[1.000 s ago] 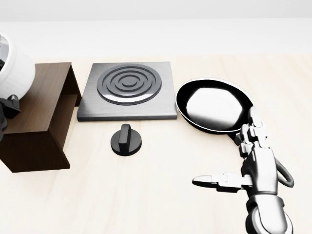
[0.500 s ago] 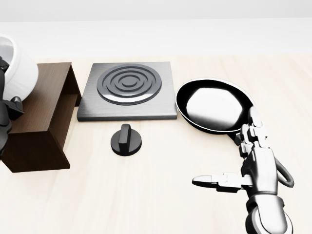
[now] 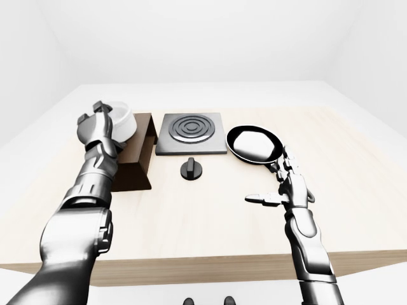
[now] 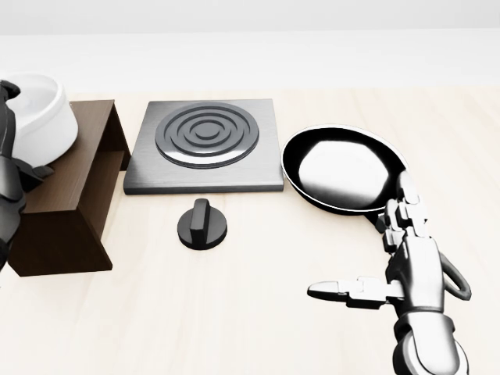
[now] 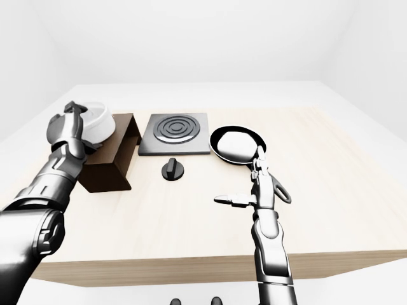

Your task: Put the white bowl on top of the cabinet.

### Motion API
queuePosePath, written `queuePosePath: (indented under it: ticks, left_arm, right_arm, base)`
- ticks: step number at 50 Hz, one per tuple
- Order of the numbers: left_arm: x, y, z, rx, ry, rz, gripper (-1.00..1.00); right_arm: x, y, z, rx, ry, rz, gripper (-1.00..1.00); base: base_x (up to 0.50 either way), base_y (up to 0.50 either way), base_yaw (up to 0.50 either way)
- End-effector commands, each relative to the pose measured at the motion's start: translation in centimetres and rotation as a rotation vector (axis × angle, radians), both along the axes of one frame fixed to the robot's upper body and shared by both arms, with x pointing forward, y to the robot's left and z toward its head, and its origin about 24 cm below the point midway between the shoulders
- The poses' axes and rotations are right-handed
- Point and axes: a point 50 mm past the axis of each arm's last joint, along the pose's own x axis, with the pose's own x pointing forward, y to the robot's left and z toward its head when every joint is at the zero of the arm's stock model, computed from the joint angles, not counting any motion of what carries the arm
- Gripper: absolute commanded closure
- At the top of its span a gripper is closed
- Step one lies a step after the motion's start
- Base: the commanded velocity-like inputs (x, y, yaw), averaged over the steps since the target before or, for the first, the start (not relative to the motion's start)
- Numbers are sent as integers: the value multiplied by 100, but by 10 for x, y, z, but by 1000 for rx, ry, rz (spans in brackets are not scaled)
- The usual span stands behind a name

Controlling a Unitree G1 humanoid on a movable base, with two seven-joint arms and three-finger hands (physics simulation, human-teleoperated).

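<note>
The white bowl (image 4: pixel 43 117) sits upright on top of the dark brown cabinet (image 4: pixel 70 211) at the left of the head view. My left hand (image 3: pixel 102 121) is at the bowl's left side. One finger is over the rim and another is against the bowl's lower wall, so the hand is shut on it. Much of this hand is cut off by the head view's left edge. My right hand (image 4: pixel 367 250) is open and empty, held above the table at the lower right, with fingers spread.
A square hob plate (image 4: pixel 205 144) with rings lies right of the cabinet. A black knob (image 4: pixel 203 224) stands below it. A black frying pan (image 4: pixel 344 168) lies just above my right hand. The wooden table (image 4: pixel 234 312) ends near the bottom of the eye views.
The bowl was tilted and partly out of view at the left. My left hand has brought it rightwards and set it level on the cabinet top. The right hand has not moved.
</note>
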Motion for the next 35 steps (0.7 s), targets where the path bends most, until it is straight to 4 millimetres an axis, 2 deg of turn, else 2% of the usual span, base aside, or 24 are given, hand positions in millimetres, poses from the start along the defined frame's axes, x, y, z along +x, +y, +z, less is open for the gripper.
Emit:
queuePosePath:
  ticks: [1,20,23,25,26,27,28,29,33,34,35]
  left_arm:
    - [2,-4,5,-4,-32,-3,-100]
    - [2,-5,8,4,-44,-8,-100]
    - [-3,-8,20,27,-82,-100,-100]
    - [-14,-17,28,94,-106,-188,-100]
    - [-28,-27,33,155,-98,-262,-100]
    - [-30,-28,33,168,-91,-267,-100]
    - [-42,-34,36,218,-100,-294,-100]
    - [-63,-45,41,291,-94,-338,-100]
    - [-102,-58,46,397,-53,-331,-100]
    - [-119,-64,49,442,-57,-317,-100]
    - [-120,-62,49,438,-53,-300,-100]
  right_arm:
    - [0,0,-1,0,1,1,-100]
    - [1,0,0,-2,3,5,-100]
    - [2,0,1,-1,3,2,-100]
    - [2,0,0,0,3,3,-100]
    - [2,0,0,-1,2,3,-100]
    - [2,0,0,-1,2,3,-100]
    - [2,0,-1,-1,2,3,-100]
    - [2,1,-1,-2,2,4,-100]
    - [0,1,-1,-3,1,5,-100]
    - [1,1,-1,-3,1,5,-100]
    - [1,1,-1,-3,1,5,-100]
  base:
    - [0,0,0]
    - [0,0,0]
    - [0,0,0]
    - [0,0,0]
    - [0,0,0]
    - [0,0,0]
    - [0,0,0]
    - [0,0,0]
    - [0,0,0]
    - [0,0,0]
    - [0,0,0]
